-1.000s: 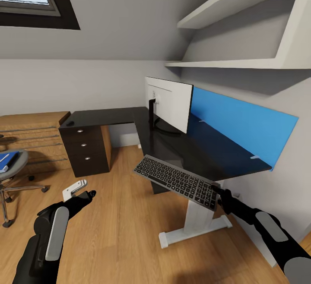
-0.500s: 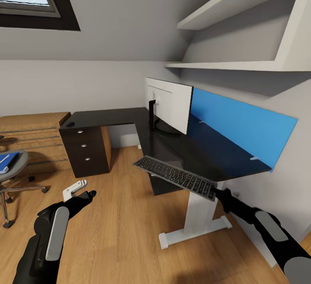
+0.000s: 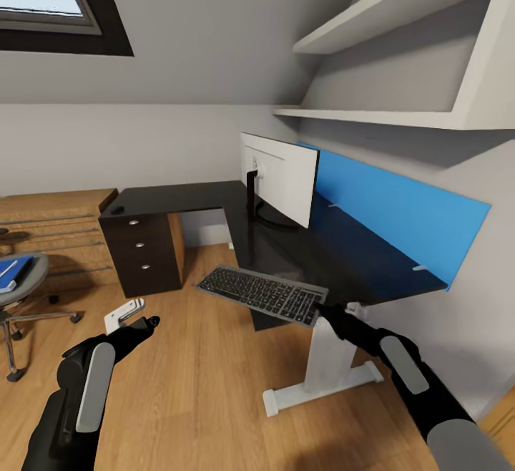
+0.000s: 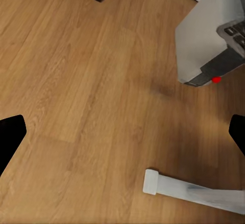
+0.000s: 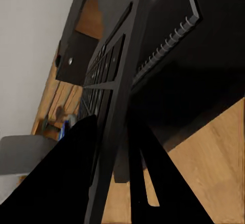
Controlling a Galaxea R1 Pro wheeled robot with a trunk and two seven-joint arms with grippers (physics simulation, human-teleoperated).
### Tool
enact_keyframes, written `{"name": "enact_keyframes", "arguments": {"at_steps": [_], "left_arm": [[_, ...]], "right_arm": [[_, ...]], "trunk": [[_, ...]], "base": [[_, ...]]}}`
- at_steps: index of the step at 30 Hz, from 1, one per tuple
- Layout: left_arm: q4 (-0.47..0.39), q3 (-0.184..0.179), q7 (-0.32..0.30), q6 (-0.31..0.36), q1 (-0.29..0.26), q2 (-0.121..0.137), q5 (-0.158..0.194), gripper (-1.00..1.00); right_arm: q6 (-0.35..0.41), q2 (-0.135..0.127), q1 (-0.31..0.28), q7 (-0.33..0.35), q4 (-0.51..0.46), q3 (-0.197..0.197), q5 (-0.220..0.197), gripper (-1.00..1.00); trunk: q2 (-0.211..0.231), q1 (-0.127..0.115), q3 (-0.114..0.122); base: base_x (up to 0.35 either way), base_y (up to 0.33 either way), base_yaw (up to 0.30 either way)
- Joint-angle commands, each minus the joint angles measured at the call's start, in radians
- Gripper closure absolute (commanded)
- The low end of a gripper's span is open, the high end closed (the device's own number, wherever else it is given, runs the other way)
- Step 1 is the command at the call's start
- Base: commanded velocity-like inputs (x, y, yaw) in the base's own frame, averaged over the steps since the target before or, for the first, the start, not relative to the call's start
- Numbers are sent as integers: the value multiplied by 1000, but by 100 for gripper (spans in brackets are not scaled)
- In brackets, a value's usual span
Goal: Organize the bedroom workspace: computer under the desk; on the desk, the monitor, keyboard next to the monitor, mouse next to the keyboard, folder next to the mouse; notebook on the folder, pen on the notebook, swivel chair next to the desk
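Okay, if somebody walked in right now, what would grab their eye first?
Probably the keyboard, held in mid-air by the right gripper at one end, just off the front edge of the black desk. Next, the monitor standing on the desk with its pale back showing, against a bright blue wall panel.

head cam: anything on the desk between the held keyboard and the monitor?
Yes. In the head view a dark notebook lies on the desk top between the keyboard, gripped by the right gripper, and the monitor.
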Motion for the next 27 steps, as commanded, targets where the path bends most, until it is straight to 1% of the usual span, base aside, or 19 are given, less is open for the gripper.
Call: {"name": "enact_keyframes", "arguments": {"at_steps": [1,2,3,5,6,7,9,11,13,14,15,16,17,21,23,27], "left_arm": [[-1,-1,8,4,-1,-1,11,-100],[-1,-2,8,4,-1,-1,11,-100],[-1,-3,8,4,-1,-1,11,-100],[-1,-4,8,4,-1,-1,11,-100],[-1,-5,8,4,-1,-1,10,-100],[-1,-5,8,4,-1,-1,10,-100],[-1,-5,8,4,-1,-1,10,-100],[-1,-5,8,4,-1,-1,10,-100],[-1,-5,8,3,-1,-1,10,-100],[-1,-5,7,2,-1,-1,9,-100],[-1,-5,7,2,-1,-1,9,-100],[-1,-5,7,1,-1,-1,8,-100],[-1,-5,6,0,-1,-1,9,-100],[-1,-5,5,0,-1,-1,10,-100],[-1,-5,5,0,-1,-1,10,-100],[-1,-5,5,-1,-1,-1,10,-100]], "right_arm": [[-9,14,-1,3,-5,4,15,100],[-25,32,-1,3,-9,7,33,100],[-60,61,-1,3,-13,10,55,100],[-126,97,-1,4,-15,18,80,100],[-197,119,-1,4,-16,32,99,100],[-252,130,-1,4,-16,50,112,100],[-373,148,0,1,-15,103,134,100],[-495,163,0,-3,-8,167,144,100],[-595,181,1,-6,3,226,148,100],[-633,191,1,-8,11,247,149,100],[-648,197,1,-10,16,254,150,100],[-670,208,1,-16,30,266,150,100],[-692,229,1,-30,54,280,151,100],[-704,260,1,-37,74,286,145,100],[-706,268,1,-36,76,286,143,100],[-704,271,1,-37,78,286,142,100]], "trunk": [[7,-4,2],[14,-8,5],[21,-12,9],[35,-19,15],[42,-23,18],[49,-27,21],[56,-31,24],[56,-31,24],[56,-31,24],[56,-31,24],[56,-31,24],[56,-31,24],[56,-31,24],[56,-31,24],[56,-31,24],[56,-31,24]], "base": [[0,0,0],[0,0,0],[0,0,0],[0,0,0],[0,0,0],[0,0,0],[0,0,0],[0,0,0],[0,0,0],[0,0,0],[0,0,0],[0,0,0],[15,14,0],[154,149,0],[214,227,0],[230,249,0]]}}
